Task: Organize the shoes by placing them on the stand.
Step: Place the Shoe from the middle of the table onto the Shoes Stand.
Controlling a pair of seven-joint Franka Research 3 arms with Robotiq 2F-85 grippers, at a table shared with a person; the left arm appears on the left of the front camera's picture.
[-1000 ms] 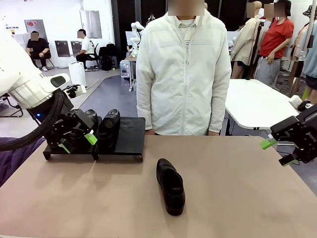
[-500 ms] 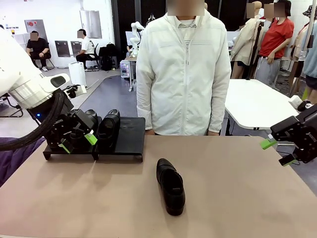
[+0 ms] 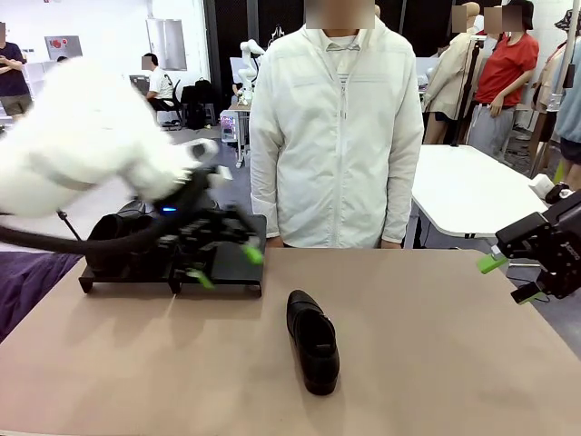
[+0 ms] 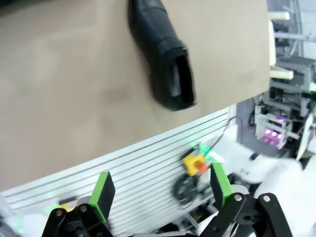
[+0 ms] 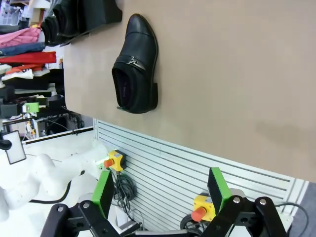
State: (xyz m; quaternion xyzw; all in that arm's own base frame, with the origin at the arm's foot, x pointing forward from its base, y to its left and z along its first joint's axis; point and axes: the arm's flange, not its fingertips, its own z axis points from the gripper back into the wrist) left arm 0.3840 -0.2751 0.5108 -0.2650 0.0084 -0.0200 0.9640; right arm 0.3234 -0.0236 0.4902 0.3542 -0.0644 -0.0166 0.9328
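A single glossy black leather slip-on loafer with a strap across its top [image 3: 312, 341] lies alone on the beige desk [image 3: 436, 354], near the middle, toe pointing toward the person in a white zip jacket [image 3: 336, 136] who stands at the far edge. At the desk's far left sits the low black two-panel stand [image 3: 238, 263]; dark shoes rest on its left part [image 3: 113, 238], partly hidden behind the arm and blurred, so their number cannot be told. The left gripper [image 3: 225, 267] hangs in front of the stand's right panel, motion-blurred, its green-padded fingers spread and holding nothing. The right gripper [image 3: 510, 278] hovers over the desk's right edge, well apart from the loafer, fingers likewise spread wide and empty.
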